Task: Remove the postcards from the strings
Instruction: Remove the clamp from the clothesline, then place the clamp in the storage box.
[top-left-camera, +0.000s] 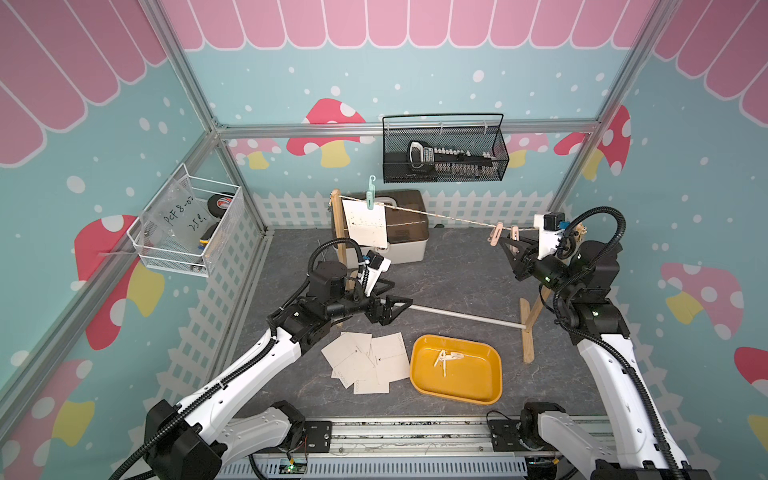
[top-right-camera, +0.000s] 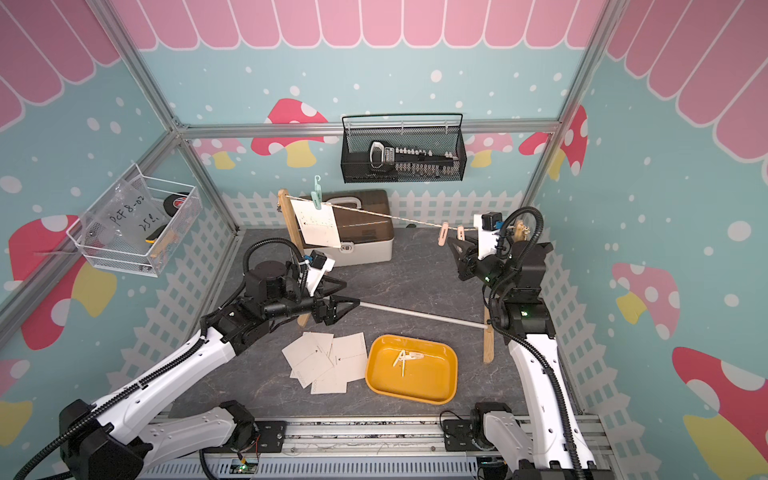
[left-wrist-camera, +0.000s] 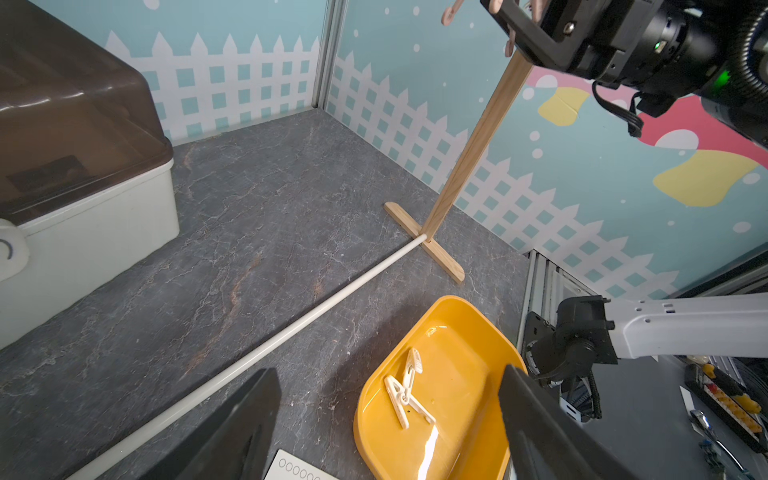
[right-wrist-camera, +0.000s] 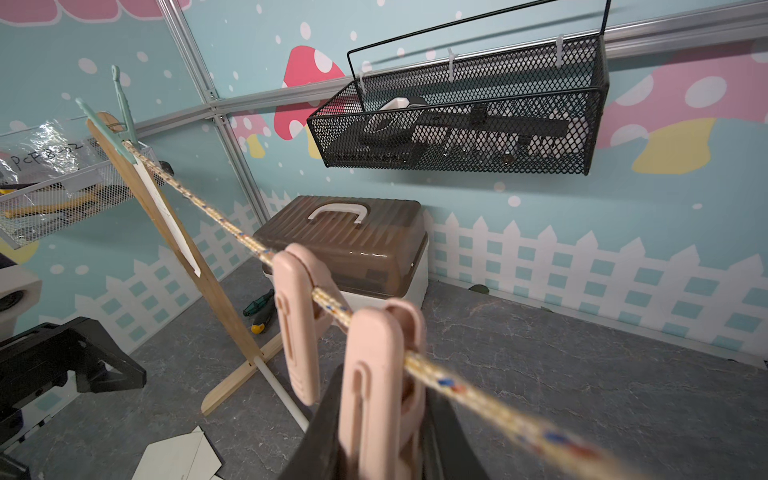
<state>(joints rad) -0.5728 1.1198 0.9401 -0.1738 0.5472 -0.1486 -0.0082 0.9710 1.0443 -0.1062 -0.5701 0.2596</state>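
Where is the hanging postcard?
In both top views the postcard hangs at the left end of the string, under a green clothespin, beside the left post.

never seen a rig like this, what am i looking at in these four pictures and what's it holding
Two white-and-black robot arms work over a grey stone-look tabletop. Two pictures look down from overhead, side by side. The other two come from a camera on each arm's wrist.

A beige twine string runs between two wooden posts. One cream paper postcard hangs from it under a teal plastic clothespin. A pile of postcards lies beside a yellow plastic tray that holds white clothespins.

The right hand is shut on a pink plastic clothespin clipped to the string. The left hand is open and empty.
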